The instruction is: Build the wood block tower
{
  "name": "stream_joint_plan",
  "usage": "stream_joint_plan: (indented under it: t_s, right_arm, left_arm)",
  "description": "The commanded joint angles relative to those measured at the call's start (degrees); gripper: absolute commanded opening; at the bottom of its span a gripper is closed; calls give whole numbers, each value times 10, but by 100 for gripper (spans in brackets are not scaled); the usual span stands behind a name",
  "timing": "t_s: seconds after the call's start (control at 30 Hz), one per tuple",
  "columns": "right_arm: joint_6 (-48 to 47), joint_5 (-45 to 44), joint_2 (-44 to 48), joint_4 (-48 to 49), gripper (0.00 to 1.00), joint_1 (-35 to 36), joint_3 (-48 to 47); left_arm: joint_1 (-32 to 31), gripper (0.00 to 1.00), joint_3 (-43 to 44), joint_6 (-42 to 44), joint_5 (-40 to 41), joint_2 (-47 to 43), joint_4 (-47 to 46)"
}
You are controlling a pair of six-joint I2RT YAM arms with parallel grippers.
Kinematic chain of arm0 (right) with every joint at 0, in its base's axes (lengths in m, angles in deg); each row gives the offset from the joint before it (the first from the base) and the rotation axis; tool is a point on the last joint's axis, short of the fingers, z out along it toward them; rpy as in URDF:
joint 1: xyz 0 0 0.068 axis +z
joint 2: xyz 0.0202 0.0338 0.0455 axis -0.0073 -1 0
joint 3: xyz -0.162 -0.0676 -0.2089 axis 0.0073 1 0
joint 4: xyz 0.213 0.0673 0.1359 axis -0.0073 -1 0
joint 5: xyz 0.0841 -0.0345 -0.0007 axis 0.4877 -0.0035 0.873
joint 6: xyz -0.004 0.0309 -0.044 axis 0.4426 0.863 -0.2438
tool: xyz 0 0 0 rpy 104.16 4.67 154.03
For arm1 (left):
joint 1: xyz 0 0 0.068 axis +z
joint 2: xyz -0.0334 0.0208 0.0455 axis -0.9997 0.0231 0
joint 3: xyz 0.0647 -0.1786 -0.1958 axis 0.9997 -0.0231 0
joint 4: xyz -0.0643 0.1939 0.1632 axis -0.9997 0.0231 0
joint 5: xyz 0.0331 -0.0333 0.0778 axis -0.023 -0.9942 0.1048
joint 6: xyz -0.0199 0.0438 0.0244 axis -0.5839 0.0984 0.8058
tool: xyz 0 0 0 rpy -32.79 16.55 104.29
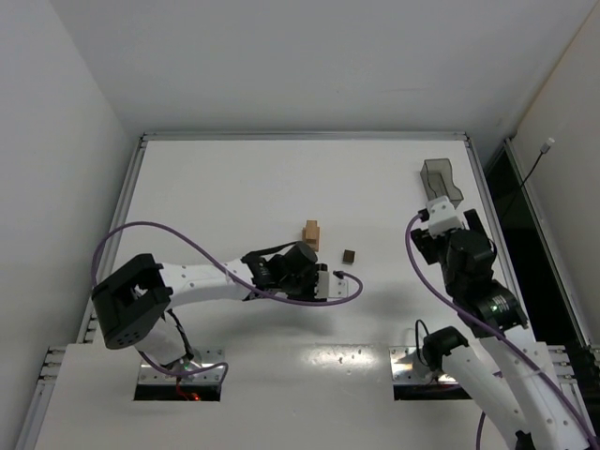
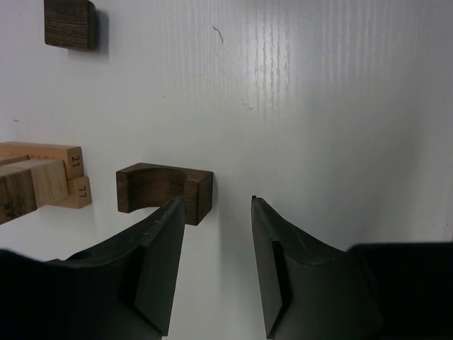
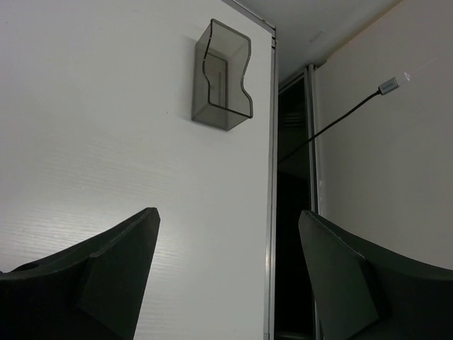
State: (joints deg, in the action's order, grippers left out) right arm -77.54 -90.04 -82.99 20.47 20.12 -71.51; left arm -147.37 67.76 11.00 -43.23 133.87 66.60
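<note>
Tan wood made up the only start on the tower (image 2: 41, 177): a low huddle of light blocks, two of them stamped 21 and 11, touching one another near the middle of the white worktop (image 1: 234, 178). Whether they were properly stacked or merely pushed together I could not tell. Two dark brown pieces lay loose and apart from it, so most of the building seemed left to do. The notched dark block (image 2: 164, 190), with a curved hollow in its top, sat just beside the tan group and just ahead of the left fingers (image 2: 152, 269), which were spread apart and held nothing. The plain dark block (image 2: 69, 23) lay farther off. The right fingers (image 3: 106, 276) gaped wide and empty near the grey bin (image 3: 225, 74), well apart from the blocks.
</note>
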Motion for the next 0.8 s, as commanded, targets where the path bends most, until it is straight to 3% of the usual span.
stream_joint_plan:
  t_s: [0.0,0.77]
  right_arm:
    - [13,-7,-13,9,77,-3,-23]
    - [18,5,-34,14,77,-8,-12]
  left_arm:
    - [15,39,29,21,-19,10,-36]
    - [61,44,57,26,-54,56,-8]
